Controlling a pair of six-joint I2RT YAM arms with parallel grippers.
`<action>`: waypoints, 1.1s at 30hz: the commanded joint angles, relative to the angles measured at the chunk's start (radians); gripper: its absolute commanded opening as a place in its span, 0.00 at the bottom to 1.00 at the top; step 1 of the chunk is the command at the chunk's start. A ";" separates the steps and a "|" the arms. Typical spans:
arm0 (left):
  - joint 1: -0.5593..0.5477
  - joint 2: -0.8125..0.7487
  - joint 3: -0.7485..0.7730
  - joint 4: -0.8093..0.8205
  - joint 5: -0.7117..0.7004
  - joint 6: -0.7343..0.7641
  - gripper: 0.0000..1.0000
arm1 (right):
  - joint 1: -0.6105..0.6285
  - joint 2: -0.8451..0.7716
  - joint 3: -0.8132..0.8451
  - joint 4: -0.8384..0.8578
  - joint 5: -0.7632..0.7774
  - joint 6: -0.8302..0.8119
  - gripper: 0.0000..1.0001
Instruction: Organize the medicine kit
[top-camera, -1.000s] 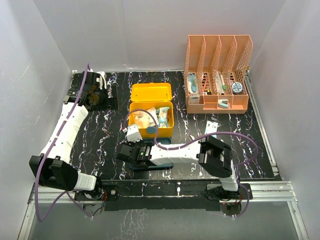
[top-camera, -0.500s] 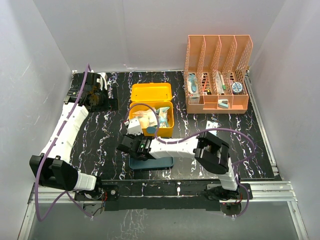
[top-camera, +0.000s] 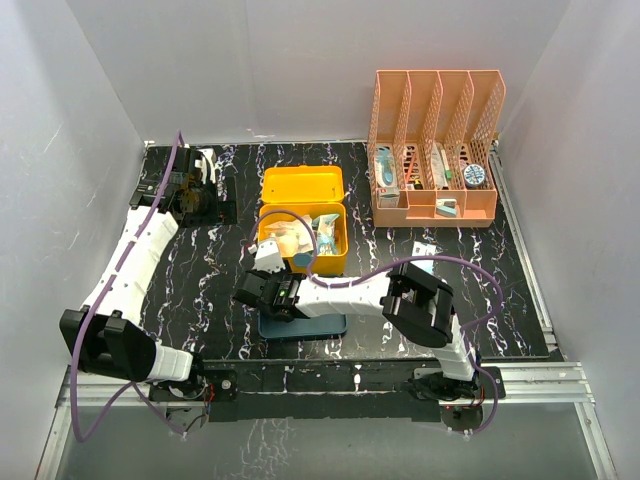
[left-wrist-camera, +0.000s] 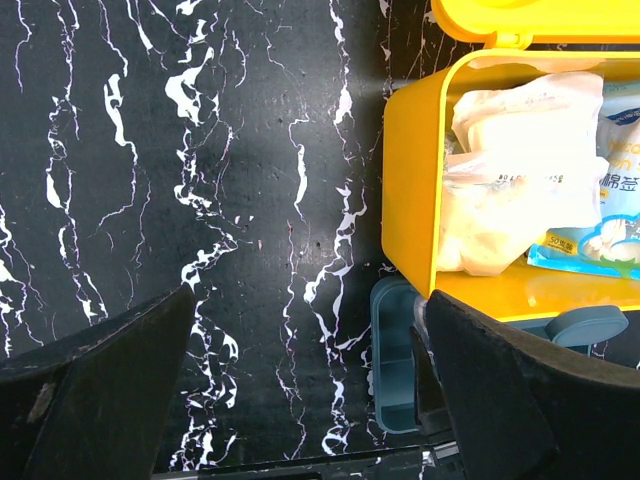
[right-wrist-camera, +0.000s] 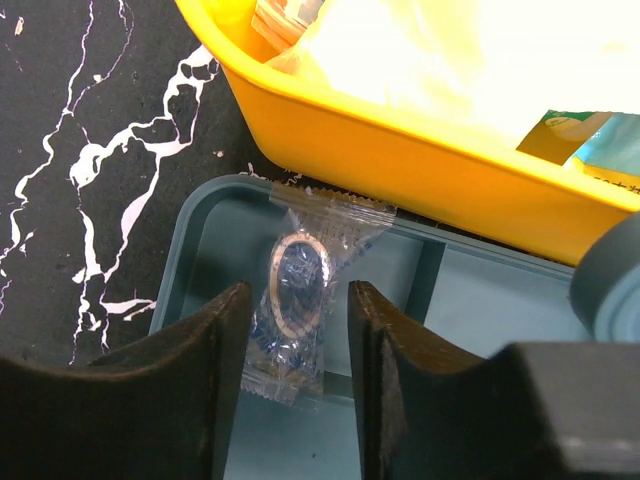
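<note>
Just now, parts the jaws of the right gripper (right-wrist-camera: 296, 320) from a narrow pinch to a moderate gap. Leaves a small clear plastic sachet (right-wrist-camera: 298, 285), a pale ring inside it, lying flat between the 2 dark fingers in the leftmost compartment of the teal divided plastic insert tray (right-wrist-camera: 455, 300). Contact between fingers and wrapper: cannot tell. Reads as a release, with 1 item sorted into the tray. Places that tray on the tabletop, close against the near wall of the medicine kit, a yellow rounded plastic box (top-camera: 330, 262) at mid-table with its hinged yellow lid (top-camera: 302, 185) thrown back. Edges toward the box over the last second too, baring more of the tray.

Elsewhere, sweeping from the left: keeps the left gripper (left-wrist-camera: 310, 300) spread wide and empty at the back left, above the black, white-veined marble-pattern tabletop (left-wrist-camera: 150, 150) just beside the box. Next, inside the box, loose white packets (left-wrist-camera: 510, 190) and a blue-printed pouch (left-wrist-camera: 600, 240), heaped and unsorted, likely the bulk of the work left. Crowding the tray from above: the right arm itself, the round dark teal latch (right-wrist-camera: 610, 280), and a purple cable (top-camera: 285, 212) looping over the open box. Far right, a tall orange mesh file rack (top-camera: 435, 120) with more small supplies, well apart.
</note>
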 joint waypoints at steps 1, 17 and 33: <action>0.007 -0.040 -0.005 -0.015 0.018 0.010 0.98 | -0.002 -0.035 0.019 0.025 0.044 0.015 0.44; 0.008 -0.039 -0.016 -0.015 0.028 0.020 0.98 | 0.084 -0.209 0.082 -0.052 0.139 0.008 0.40; 0.009 -0.043 -0.031 -0.021 0.039 0.026 0.98 | 0.024 -0.101 0.064 0.038 0.101 -0.040 0.10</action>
